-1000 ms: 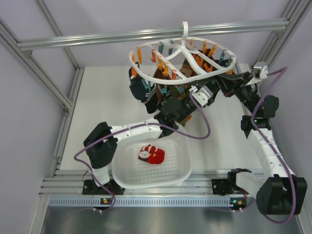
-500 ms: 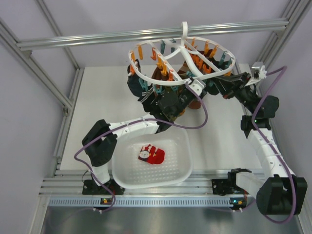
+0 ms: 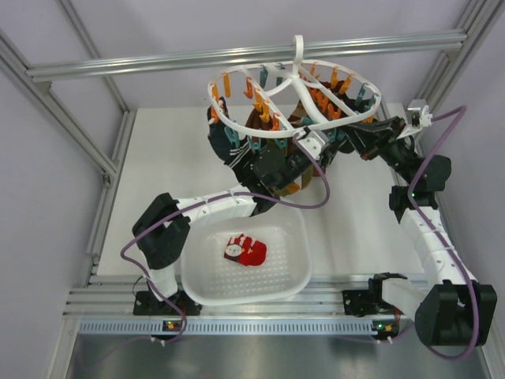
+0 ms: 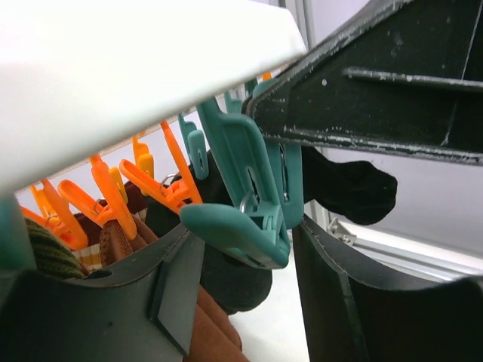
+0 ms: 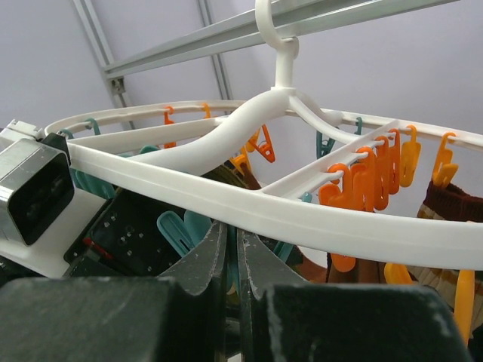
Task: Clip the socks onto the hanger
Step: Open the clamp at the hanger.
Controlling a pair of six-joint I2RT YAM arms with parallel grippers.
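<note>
The left gripper (image 4: 241, 228) is part open around a teal clip (image 4: 247, 177) of the hanger (image 3: 297, 73). The right gripper (image 5: 232, 243) is pressed together just under its rim. The socks (image 3: 246, 250) lie in the basket (image 3: 202, 289).

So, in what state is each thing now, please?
hanger, hanging by its hook from the rail.
red socks, lying in the basket, not clipped.
basket, upright on the table.
dark sock, hanging from the hanger.
left gripper, around a teal clip, grip unclear.
right gripper, shut, below the hanger.

light: bright, even | shadows: soft | left wrist foreground: blurred
</note>
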